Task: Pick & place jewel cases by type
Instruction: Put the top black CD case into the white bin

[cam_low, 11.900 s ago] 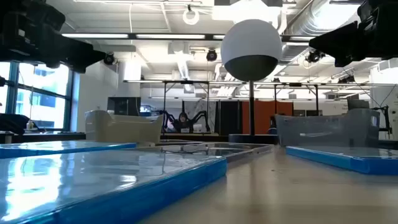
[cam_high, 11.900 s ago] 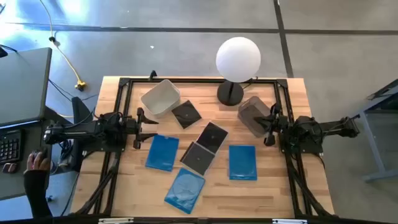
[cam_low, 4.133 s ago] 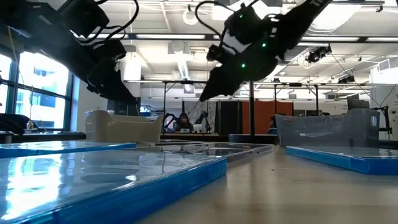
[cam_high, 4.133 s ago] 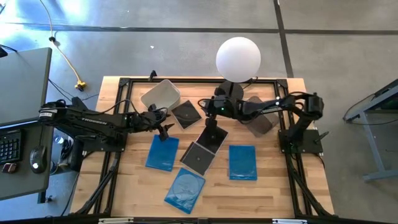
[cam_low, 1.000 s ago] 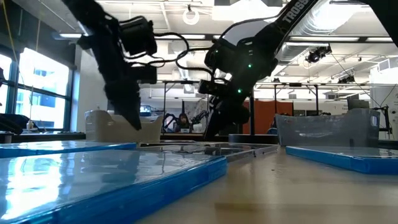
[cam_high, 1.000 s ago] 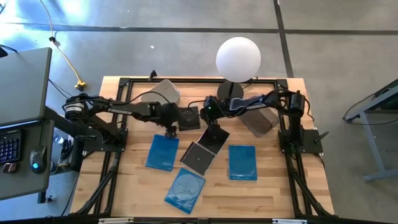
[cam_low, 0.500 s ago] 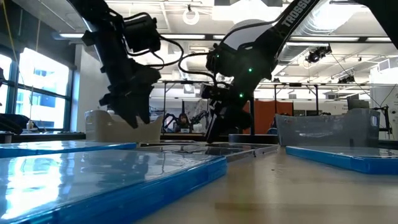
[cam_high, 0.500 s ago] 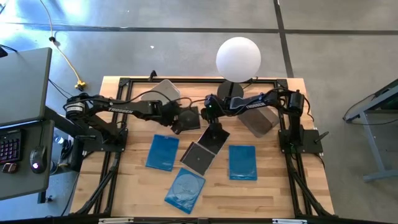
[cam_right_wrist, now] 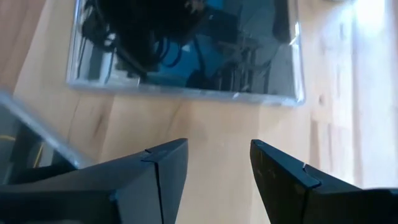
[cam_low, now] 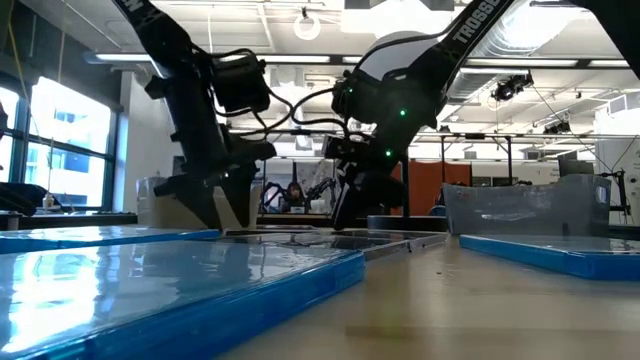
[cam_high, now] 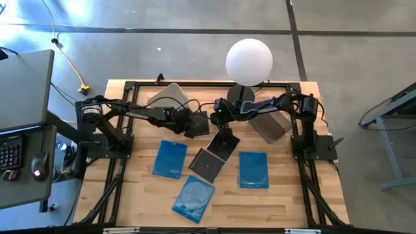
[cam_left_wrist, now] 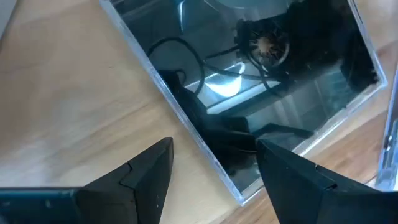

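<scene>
Beneath left gripper (cam_high: 193,129): a black jewel case (cam_high: 195,121) lay flat on the table (cam_high: 286,195); in the left wrist view the fingers (cam_left_wrist: 146,171) stood wide apart at one corner of that case (cam_left_wrist: 249,81), with nothing held.
Beneath right gripper (cam_high: 220,123): fingers (cam_right_wrist: 280,171) part open and empty over bare wood just beside the same case's edge (cam_right_wrist: 186,50), with a second black jewel case (cam_high: 221,143) just below the wrist.
Collision risk: both grippers were close together over one case; if both had descended, wrists or cables would likely have fouled.
Grasp risk: a thin flat case offered little edge; a finger landing on its glossy lid would probably have skated and pushed it along the wood.
Stack risk: the second black case overlapped a third, dark grey jewel case (cam_high: 206,166); a nudge could have shifted both.
Remaining cases: three blue jewel cases lay well clear of either gripper: one (cam_high: 169,159) below the left wrist, one (cam_high: 253,169) below the right arm, one (cam_high: 193,198) nearest the table's front edge.
Pale bin (cam_high: 170,95): behind the left arm, partly hidden by it; no case seen in the visible part.
Grey bin (cam_high: 270,123): under the right arm, partly hidden; contents could not be told.
Progress: judged early, all six cases were on the table.
</scene>
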`<state>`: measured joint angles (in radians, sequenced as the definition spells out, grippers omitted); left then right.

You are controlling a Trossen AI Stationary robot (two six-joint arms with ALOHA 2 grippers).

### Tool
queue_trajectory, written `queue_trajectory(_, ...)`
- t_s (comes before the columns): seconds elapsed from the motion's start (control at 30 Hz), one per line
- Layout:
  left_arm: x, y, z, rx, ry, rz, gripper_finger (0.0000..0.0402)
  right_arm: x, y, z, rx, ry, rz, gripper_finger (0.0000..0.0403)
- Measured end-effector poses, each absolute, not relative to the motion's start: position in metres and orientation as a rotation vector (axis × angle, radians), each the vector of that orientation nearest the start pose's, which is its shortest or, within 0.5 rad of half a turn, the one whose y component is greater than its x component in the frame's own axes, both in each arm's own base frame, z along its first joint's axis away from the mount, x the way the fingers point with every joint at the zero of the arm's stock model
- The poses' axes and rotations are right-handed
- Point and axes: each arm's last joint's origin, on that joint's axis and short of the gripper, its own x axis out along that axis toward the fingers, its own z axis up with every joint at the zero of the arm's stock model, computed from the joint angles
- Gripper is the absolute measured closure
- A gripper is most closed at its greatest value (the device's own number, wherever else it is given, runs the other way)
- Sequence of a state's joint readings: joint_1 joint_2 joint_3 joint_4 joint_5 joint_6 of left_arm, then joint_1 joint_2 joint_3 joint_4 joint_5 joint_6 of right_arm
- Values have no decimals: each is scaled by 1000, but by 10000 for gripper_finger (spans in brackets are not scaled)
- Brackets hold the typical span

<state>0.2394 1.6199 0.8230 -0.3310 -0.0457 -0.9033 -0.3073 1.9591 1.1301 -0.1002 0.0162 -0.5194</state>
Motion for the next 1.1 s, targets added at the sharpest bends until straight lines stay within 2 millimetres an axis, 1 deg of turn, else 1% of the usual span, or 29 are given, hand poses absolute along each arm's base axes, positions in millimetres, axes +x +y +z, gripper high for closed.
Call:
queue_trajectory(0.17, 279, 76, 146, -949, 924, 776, 172, 365, -116, 128, -313, 1025, -43, 234)
queue_trajectory(0.3, 280, 78, 146, -973, 901, 774, 172, 366, -116, 128, -305, 1014, -32, 234)
queue_trajectory(0.6, 286, 78, 147, -1004, 859, 707, 172, 367, -114, 126, -279, 995, 10, 234)
queue_trajectory(0.67, 291, 79, 149, -1006, 822, 654, 172, 368, -114, 122, -272, 996, 23, 234)
queue_trajectory(0.8, 293, 78, 151, -991, 816, 582, 172, 369, -114, 116, -263, 1008, 38, 234)
queue_trajectory(1.1, 293, 78, 151, -971, 821, 574, 172, 368, -114, 114, -253, 1016, 41, 234)
